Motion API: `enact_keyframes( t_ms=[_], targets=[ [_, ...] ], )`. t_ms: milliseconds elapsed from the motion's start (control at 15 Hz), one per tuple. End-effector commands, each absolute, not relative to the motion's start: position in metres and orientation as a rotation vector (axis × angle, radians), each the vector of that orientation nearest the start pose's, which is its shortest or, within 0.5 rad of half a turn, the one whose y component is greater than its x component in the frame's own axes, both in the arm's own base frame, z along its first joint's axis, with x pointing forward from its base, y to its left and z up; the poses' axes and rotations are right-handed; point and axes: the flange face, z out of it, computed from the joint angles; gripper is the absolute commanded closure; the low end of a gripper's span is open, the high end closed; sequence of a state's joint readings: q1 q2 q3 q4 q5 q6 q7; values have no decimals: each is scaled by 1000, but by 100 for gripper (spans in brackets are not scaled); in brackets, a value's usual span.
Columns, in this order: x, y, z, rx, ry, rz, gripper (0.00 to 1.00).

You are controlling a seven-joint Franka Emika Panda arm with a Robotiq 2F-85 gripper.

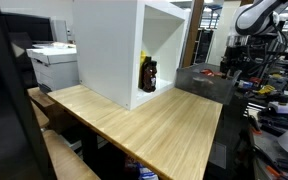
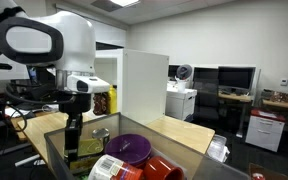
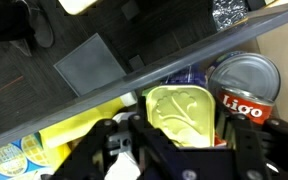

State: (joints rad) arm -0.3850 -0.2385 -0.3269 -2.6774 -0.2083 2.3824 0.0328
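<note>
In the wrist view we see the claw (image 3: 182, 146) at bottom centre straddling a pale yellow tin (image 3: 182, 110) just left of a red can (image 3: 246, 88), pinching or merely flanking we cannot tell, and in an exterior view it hangs inside the bin (image 2: 52, 158) at lower left

Wooden table (image 1: 154, 125), white cabinet (image 1: 109, 50), office monitors (image 2: 236, 78)

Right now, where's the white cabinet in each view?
In an exterior view: white cabinet upper centre, standing on the wooden table.
In an exterior view: white cabinet mid-frame, right of the robot arm.
Wrist view: not in it.
Shared landmark: the wooden table, seen in both exterior views.
</note>
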Motion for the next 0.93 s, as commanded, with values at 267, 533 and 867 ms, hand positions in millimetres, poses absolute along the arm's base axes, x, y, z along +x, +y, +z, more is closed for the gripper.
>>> enact_keyframes(
  t_ms=[267, 533, 867],
  targets=[
    [314, -229, 363, -3106, 779, 82, 63],
    [318, -222, 388, -3133, 749, 35, 63],
    [313, -229, 391, -3112, 778, 17, 15]
  ],
)
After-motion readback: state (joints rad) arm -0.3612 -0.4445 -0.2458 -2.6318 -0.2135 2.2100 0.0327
